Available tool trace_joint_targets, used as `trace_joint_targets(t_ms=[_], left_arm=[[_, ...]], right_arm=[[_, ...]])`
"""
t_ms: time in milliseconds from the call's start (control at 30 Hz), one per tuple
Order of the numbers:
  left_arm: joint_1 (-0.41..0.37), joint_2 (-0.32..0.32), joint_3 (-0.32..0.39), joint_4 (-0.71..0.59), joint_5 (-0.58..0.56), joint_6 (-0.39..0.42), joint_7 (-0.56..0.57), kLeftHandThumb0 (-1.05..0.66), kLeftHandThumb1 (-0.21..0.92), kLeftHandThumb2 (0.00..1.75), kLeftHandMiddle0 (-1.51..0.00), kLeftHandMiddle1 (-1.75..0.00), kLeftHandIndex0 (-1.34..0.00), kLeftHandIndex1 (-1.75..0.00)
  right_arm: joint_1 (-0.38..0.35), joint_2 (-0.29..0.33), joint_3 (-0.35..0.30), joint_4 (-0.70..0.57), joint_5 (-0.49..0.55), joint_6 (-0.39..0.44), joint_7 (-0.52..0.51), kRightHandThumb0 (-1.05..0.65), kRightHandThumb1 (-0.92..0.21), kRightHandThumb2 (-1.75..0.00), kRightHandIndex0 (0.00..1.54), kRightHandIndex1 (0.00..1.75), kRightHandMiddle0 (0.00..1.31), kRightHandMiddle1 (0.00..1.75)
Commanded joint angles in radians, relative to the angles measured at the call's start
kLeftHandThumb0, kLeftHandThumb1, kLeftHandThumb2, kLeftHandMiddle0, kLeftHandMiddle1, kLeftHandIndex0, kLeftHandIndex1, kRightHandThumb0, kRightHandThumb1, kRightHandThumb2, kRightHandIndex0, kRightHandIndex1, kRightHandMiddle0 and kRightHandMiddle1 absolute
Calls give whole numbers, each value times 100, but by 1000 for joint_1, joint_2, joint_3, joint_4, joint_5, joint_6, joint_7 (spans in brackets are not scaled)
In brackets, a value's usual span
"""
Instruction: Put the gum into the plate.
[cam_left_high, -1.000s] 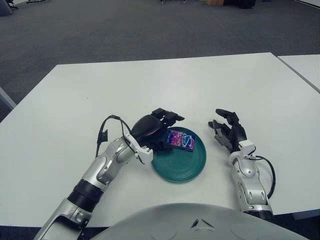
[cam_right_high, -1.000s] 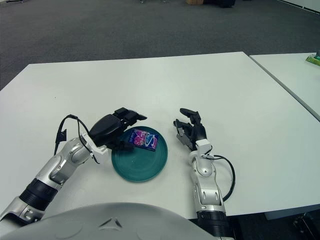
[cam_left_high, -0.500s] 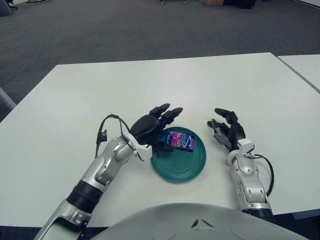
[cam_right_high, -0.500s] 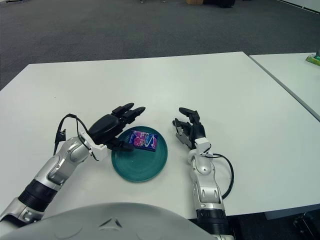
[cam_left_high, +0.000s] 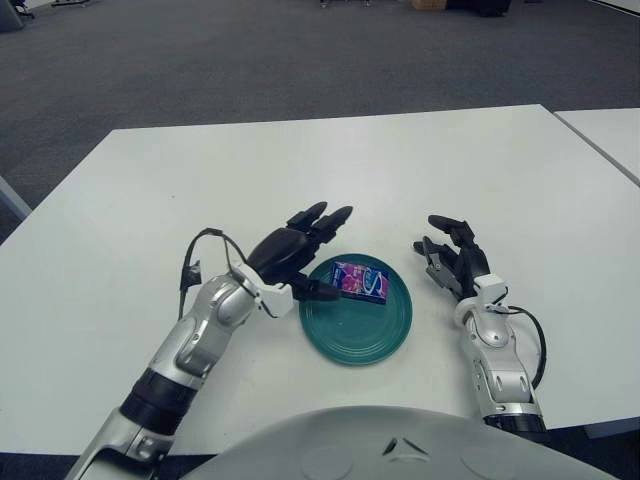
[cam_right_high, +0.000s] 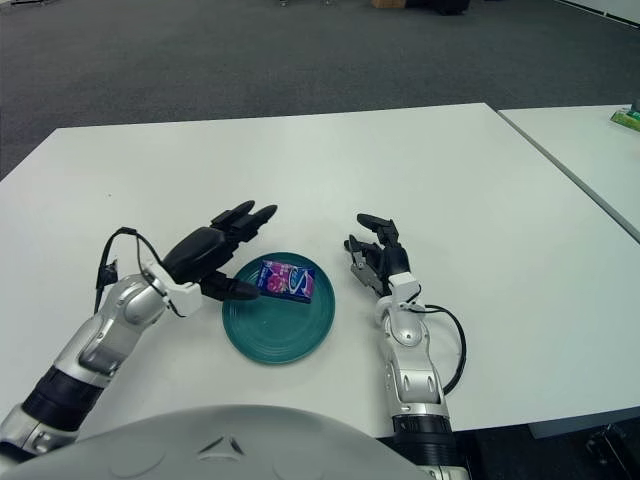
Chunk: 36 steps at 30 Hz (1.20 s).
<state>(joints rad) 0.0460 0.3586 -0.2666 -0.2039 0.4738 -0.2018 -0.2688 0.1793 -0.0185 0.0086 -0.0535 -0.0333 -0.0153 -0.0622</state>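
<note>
The gum (cam_left_high: 361, 282), a purple and blue pack, lies flat in the far half of the teal plate (cam_left_high: 370, 336) near the table's front edge. My left hand (cam_left_high: 300, 245) is open with fingers spread, just left of the plate's rim; its thumb reaches over the rim close to the gum, and I cannot tell if it touches. It holds nothing. My right hand (cam_left_high: 452, 258) rests open and empty on the table just right of the plate.
The white table (cam_left_high: 330, 170) stretches far behind the plate. A second white table (cam_left_high: 610, 135) stands at the right with a narrow gap between. Grey carpet lies beyond.
My left hand has opened and risen a little, its thumb still over the plate's rim. The gum stays in the plate. The right hand has barely moved.
</note>
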Motion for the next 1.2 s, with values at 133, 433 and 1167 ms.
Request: trace_joint_targets(t_ms=[133,433,1167], left_arm=[[61,-195,172,154,-246,9,194,-105,92,59,-17,-5,-4,-19],[111,-294,270,158,-373,75,274,-98,92,91,-49,-9,-9,-89],[130,-416,395,349,-582,39,294,-88,92,94,-56,-60,-47,-114]], right_arm=[[14,-3,6,15,-14,27,3,-49,-92,-58,55,67,8,97],[20,-1,5,7,-17,31,2,-49,-92,-57,55,66,8,98],[36,7,5,20,3,21,27,-47,-92,-55,55,67,9,99]])
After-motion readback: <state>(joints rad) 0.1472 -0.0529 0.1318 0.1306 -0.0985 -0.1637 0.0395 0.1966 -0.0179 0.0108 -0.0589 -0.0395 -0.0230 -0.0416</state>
